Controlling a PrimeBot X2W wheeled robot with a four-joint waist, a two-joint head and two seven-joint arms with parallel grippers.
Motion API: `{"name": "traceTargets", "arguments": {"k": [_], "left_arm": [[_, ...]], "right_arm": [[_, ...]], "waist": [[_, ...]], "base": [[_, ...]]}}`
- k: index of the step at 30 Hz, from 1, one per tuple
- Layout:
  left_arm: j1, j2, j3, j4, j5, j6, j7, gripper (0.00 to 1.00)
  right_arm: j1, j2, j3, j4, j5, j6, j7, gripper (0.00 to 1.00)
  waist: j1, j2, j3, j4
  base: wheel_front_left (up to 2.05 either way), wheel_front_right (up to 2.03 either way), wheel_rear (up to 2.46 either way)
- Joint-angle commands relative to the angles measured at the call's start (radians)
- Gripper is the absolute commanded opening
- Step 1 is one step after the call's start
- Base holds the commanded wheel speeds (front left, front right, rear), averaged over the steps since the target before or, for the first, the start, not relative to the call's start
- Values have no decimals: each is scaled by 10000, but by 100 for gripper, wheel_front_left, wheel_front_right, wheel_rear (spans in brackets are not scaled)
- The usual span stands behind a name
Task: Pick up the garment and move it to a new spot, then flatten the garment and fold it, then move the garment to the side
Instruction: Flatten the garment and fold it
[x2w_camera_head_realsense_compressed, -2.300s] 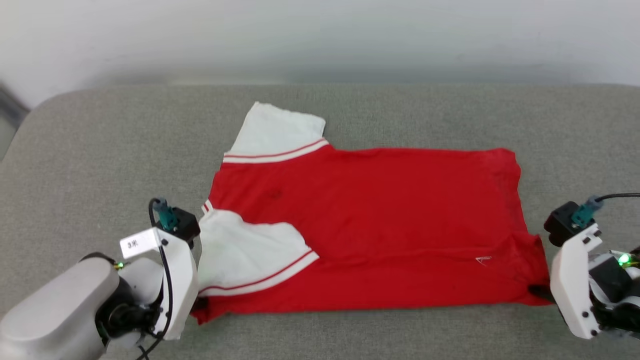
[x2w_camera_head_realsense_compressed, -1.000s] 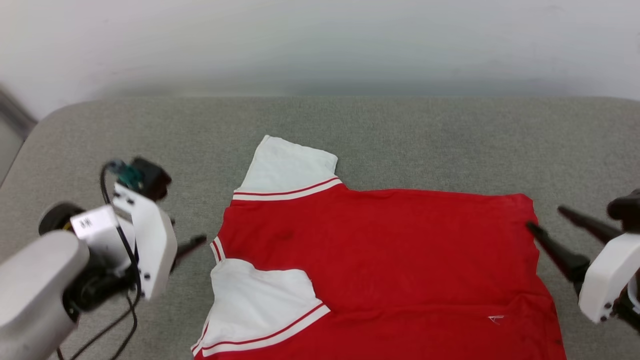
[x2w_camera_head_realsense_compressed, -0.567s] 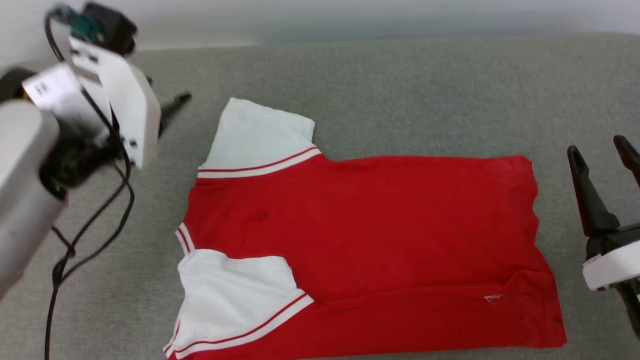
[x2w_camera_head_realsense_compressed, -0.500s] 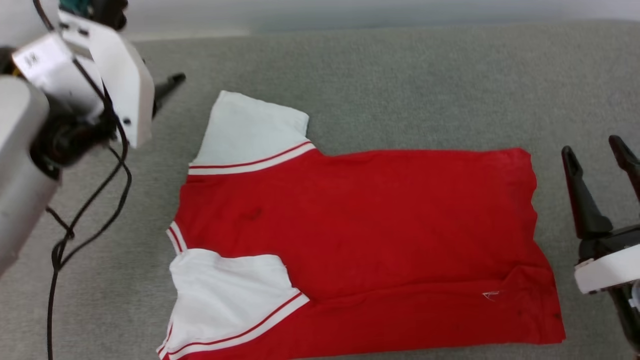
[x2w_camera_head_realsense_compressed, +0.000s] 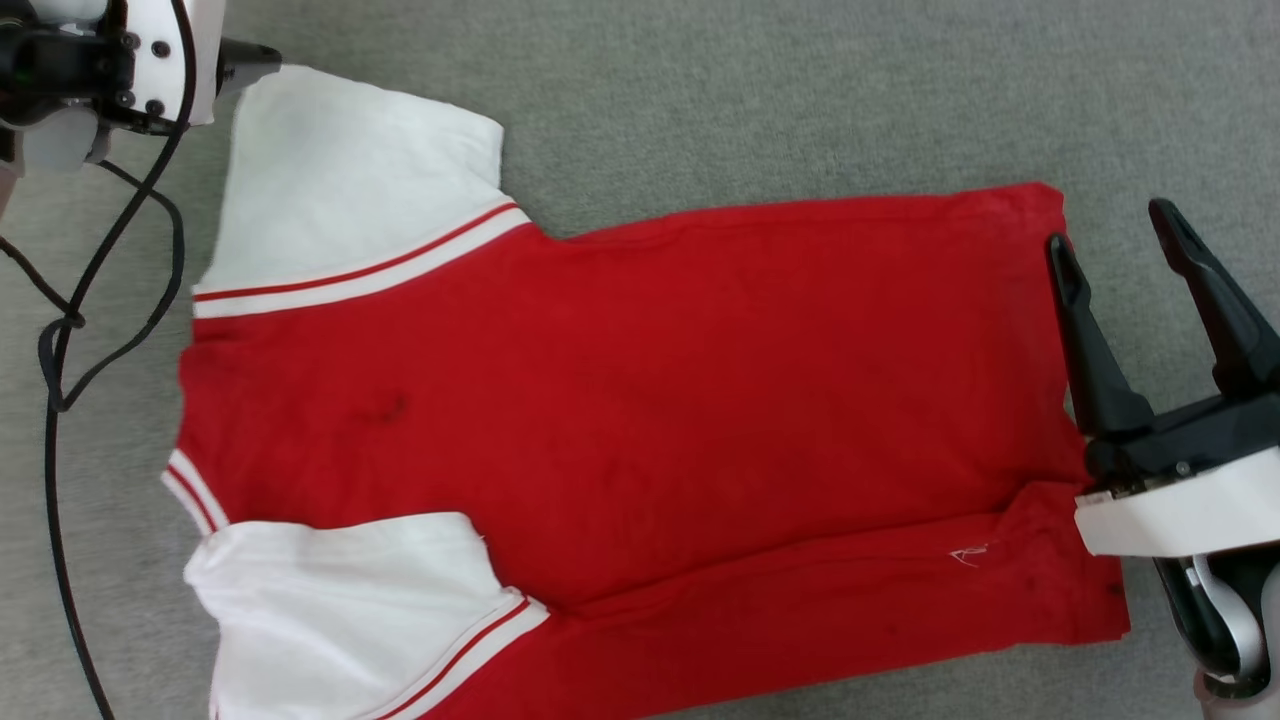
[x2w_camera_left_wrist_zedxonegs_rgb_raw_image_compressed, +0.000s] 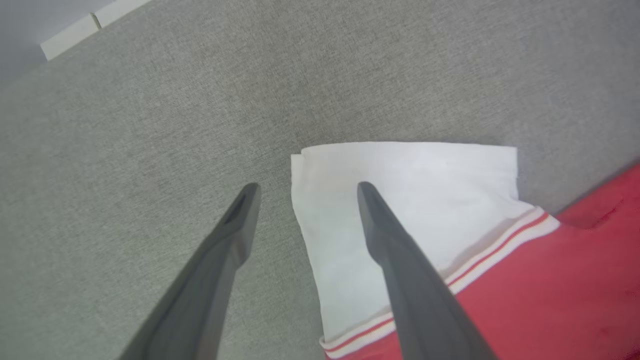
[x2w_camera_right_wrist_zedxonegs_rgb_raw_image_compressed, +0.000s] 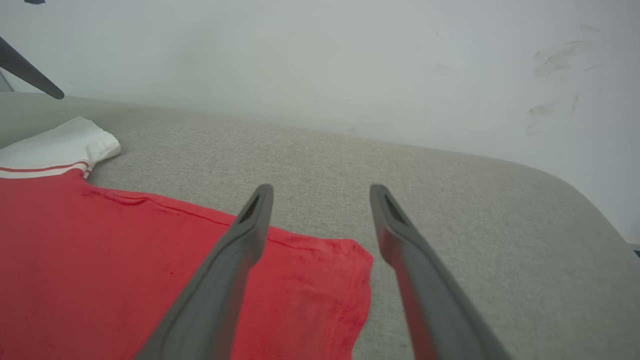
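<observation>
Fold step, I'd guess: left gripper (x2w_camera_left_wrist_zedxonegs_rgb_raw_image_compressed: 308, 187) and right gripper (x2w_camera_head_realsense_compressed: 1112, 228) hung open, empty, at the far corners of the garment (x2w_camera_head_realsense_compressed: 650, 400), which they needed to pinch next.

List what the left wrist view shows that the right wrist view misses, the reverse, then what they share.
Left wrist, not right: both open fingers of the left gripper, astride the edge of the white sleeve. Right wrist, not left: the open right gripper, the jersey hem corner, a scuffed wall. Shared: that sleeve, the jersey's red body, the grey cushion.
</observation>
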Motion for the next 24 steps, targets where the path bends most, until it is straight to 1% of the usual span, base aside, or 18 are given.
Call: {"name": "traceTargets", "arguments": {"k": [1, 4, 9, 10, 14, 18, 21, 24], "left_arm": [[-124, 10, -79, 198, 79, 53, 130, 100], [-33, 62, -219, 511, 173, 21, 275, 100], [577, 44, -617, 953, 155, -286, 474, 100], [655, 19, -632, 990, 93, -362, 437, 0], [719, -29, -715, 986, 163, -579, 228, 0], [562, -190, -705, 872, 213, -739, -165, 0], [674, -330, -810, 693, 272, -889, -519, 0], [819, -411, -919, 442, 345, -981, -951, 0]], "right_arm": [[-270, 73, 71, -39, -27, -4, -74, 100], [-467, 114, 179, 3, -49, -4, -123, 100], [-565, -7, 151, 124, -25, -4, -185, 100], [-582, -37, 100, 139, 4, -4, -177, 100], [-775, -239, -87, 116, 8, -4, -125, 100], [-1227, -698, -340, 107, 85, -4, 217, 100], [-1759, -1366, -194, 308, 451, -4, 1066, 100], [-2334, -2412, 301, 727, 1158, -4, 2750, 100]], "waist": [[-2, 0, 543, -394], [-2, 0, 722, -503], [-2, 0, 742, -498], [-2, 0, 704, -473], [-2, 0, 421, -301], [-2, 0, -24, -59], [-2, 0, -450, 125], [-2, 0, -836, 340]], "base": [[0, 0, 0], [0, 0, 0], [0, 0, 0], [0, 0, 0], [0, 0, 0], [0, 0, 0], [0, 0, 0], [0, 0, 0]]}}
